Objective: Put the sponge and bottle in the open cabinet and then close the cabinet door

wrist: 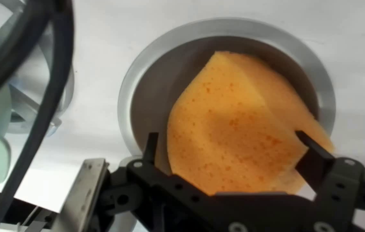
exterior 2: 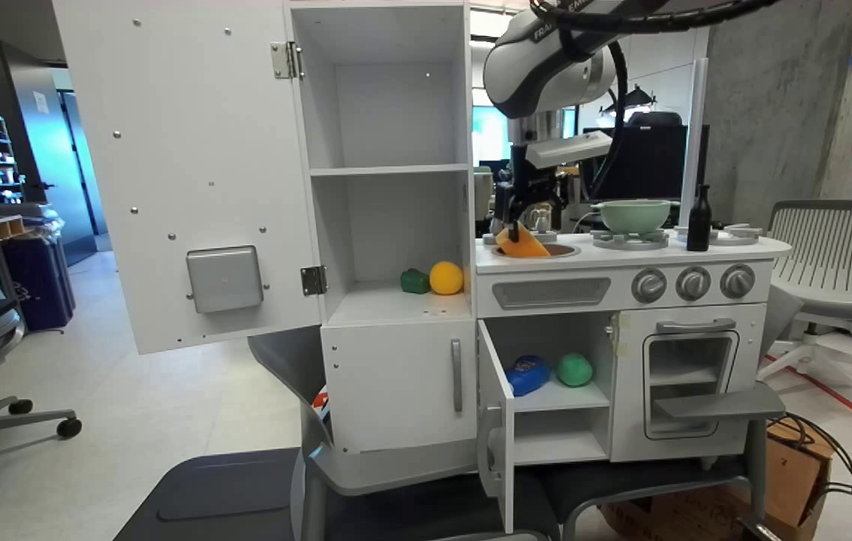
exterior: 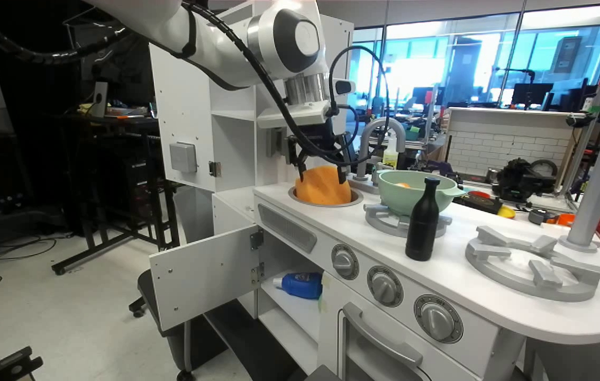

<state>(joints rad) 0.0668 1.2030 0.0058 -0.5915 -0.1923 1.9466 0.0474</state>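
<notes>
An orange sponge point(wrist: 227, 122) stands tilted in the round sink point(wrist: 125, 106), its upper part above the rim in both exterior views. My gripper point(wrist: 227, 138) is open over it, one finger to each side. A gap shows between the left finger point(wrist: 152, 145) and the foam; the right finger overlaps the sponge's edge, and touching or not I cannot tell. The black bottle point(exterior: 423, 222) is upright on the counter near its front edge. Below the sink, the low cabinet point(exterior 2: 561, 400) is uncovered, its white door point(exterior: 207, 275) swung outward.
Inside the cabinet a blue bottle-shaped item point(exterior: 302, 286) lies on the shelf beside a green round item point(exterior 2: 575, 370). A green bowl point(exterior: 400, 190) sits on a burner between sink and black bottle. The grey faucet point(exterior: 382, 127) rises behind the sink. A tall upper door point(exterior 2: 193, 165) hangs wide.
</notes>
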